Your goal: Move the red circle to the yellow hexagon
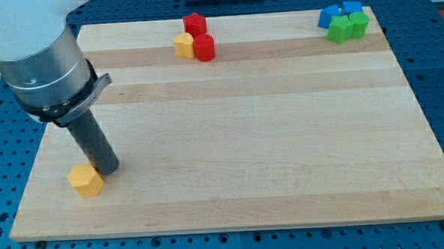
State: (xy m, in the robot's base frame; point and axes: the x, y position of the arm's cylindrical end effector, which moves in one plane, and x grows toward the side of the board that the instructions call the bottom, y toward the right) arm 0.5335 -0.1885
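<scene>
My tip stood just beside the yellow hexagon, with no claw to open or close, while the red circle, seemingly light, rigid and best pushed from its far side, waited at the board's top.

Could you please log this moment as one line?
tip beside yellow hexagon | red circle far off, touching yellow block | not moved yet

Board showing pale striped wood; blocks appearing red, yellow, blue, green; rod looking dark.
</scene>
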